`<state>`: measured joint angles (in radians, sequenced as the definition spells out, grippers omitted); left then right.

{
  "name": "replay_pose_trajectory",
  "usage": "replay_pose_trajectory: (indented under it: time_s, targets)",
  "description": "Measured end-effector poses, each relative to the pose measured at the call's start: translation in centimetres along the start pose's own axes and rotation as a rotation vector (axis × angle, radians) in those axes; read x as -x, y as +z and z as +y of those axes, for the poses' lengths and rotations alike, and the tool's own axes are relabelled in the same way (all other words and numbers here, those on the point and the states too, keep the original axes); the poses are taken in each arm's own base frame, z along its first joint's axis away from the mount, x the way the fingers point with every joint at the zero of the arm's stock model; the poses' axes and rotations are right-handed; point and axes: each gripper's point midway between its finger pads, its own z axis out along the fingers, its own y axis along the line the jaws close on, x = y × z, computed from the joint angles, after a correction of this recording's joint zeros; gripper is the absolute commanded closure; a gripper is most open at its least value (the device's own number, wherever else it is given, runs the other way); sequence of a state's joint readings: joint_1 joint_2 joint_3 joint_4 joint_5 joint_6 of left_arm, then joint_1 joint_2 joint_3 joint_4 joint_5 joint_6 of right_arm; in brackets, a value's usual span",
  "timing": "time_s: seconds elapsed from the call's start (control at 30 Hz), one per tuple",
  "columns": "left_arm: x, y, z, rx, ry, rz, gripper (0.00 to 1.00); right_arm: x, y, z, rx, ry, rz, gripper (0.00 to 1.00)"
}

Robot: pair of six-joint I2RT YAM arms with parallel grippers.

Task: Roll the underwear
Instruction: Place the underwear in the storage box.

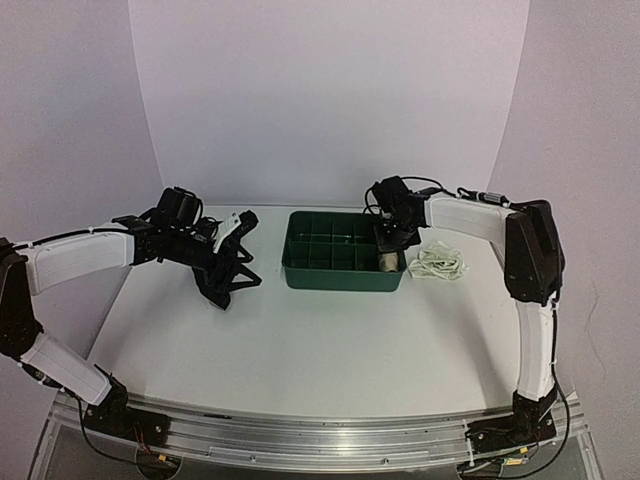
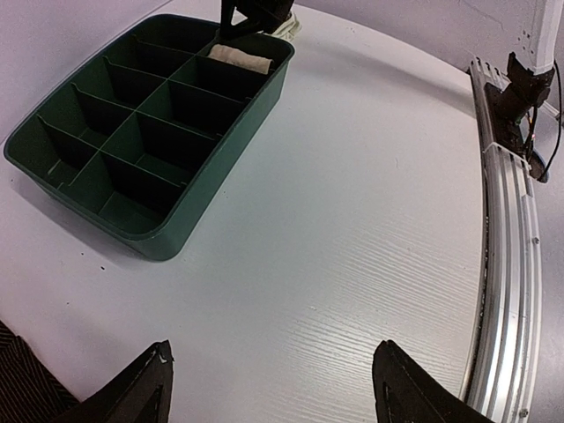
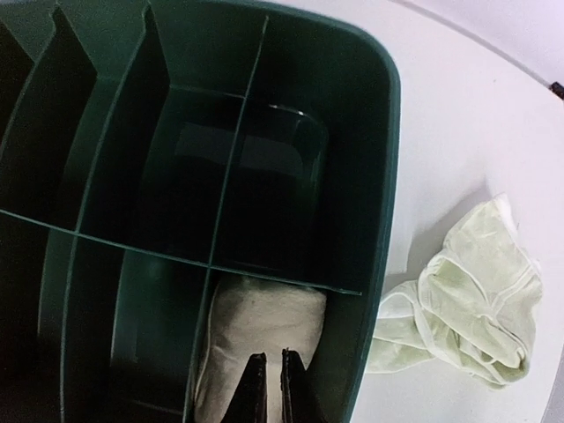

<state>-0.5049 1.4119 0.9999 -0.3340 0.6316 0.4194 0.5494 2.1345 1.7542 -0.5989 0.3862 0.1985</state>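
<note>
tray: dark green rectangular plastic tray (image 1: 340,277), divided into compartments, upright, mid-far on table | table: white wood-grain tabletop (image 1: 300,345) | rail: ribbed aluminium rail (image 1: 330,430) along near edge | backdrop: plain pale walls (image 1: 330,100)

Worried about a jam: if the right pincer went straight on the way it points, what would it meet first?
Likely the rolled cream garment in the green tray's corner compartment: the shut right pincer points down onto it. Whether they touch is unclear.

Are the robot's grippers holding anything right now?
No. The left gripper is open and empty. The right gripper is shut over the rolled cloth in the tray, with nothing visibly pinched.
</note>
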Motion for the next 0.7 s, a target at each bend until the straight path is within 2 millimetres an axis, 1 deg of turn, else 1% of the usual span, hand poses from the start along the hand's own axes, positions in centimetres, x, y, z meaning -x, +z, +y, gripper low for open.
replay_pose_trajectory:
  time_s: [0.1,0.2,0.27,0.37,0.43,0.53,0.6,0.63,0.7]
  targets:
    - [-0.6,0.2,-0.1,-0.001,-0.007,0.010,0.23,-1.4,1.9,0.1,0.008,0.008,0.050,0.95]
    - [-1.1,0.3,-0.1,-0.001,-0.013,0.019,0.23,-2.6,3.2,0.7,0.023,0.006,0.090,0.95]
    - [-1.1,0.3,-0.1,-0.001,-0.014,0.021,0.23,-2.9,3.5,0.8,0.026,0.006,0.100,0.95]
    - [-1.1,0.3,-0.1,0.000,-0.013,0.020,0.23,-2.9,3.5,0.9,0.028,0.006,0.100,0.93]
    - [-1.1,0.3,-0.1,-0.001,-0.013,0.020,0.23,-2.8,3.4,0.9,0.028,-0.003,0.100,0.88]
    - [-1.1,0.3,-0.1,-0.001,-0.013,0.020,0.23,-2.0,2.7,0.8,0.029,-0.024,0.084,0.75]
    - [-1.1,0.3,-0.1,-0.001,-0.013,0.019,0.23,-0.9,1.6,0.6,0.033,-0.042,0.057,0.66]
    - [-1.1,0.3,-0.1,-0.001,-0.013,0.019,0.23,-0.2,0.8,0.5,0.035,-0.047,0.035,0.62]
    - [-1.1,0.3,-0.1,0.000,-0.012,0.019,0.23,1.4,-1.5,-0.2,0.037,-0.052,-0.013,0.54]
